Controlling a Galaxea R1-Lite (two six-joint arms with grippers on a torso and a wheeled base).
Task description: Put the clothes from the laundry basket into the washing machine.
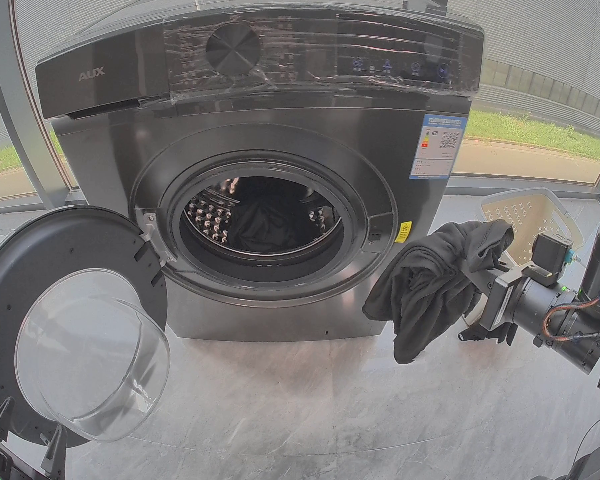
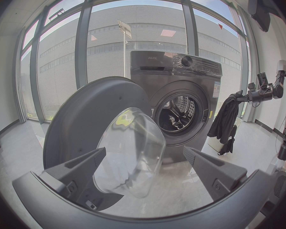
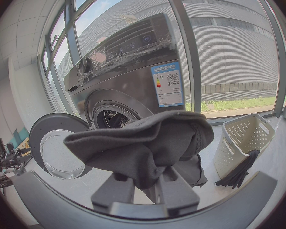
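Observation:
The grey washing machine (image 1: 260,101) stands with its round door (image 1: 73,315) swung wide to the left. Dark clothing (image 1: 260,225) lies inside the drum. My right gripper (image 3: 146,183) is shut on a dark grey garment (image 1: 433,281), held in the air to the right of the drum opening, at about its height. The cloth drapes over the fingers and hangs down toward the floor. The white laundry basket (image 1: 533,215) sits on the floor behind the garment, with another dark piece (image 3: 241,172) draped over its rim. My left gripper (image 2: 143,163) is open and empty, low by the door's glass bowl.
The open door with its clear glass bowl (image 2: 130,153) takes up the floor left of the machine. Bare grey floor (image 1: 300,395) lies in front of the drum. Tall windows and a window frame post (image 3: 189,64) stand behind the machine and basket.

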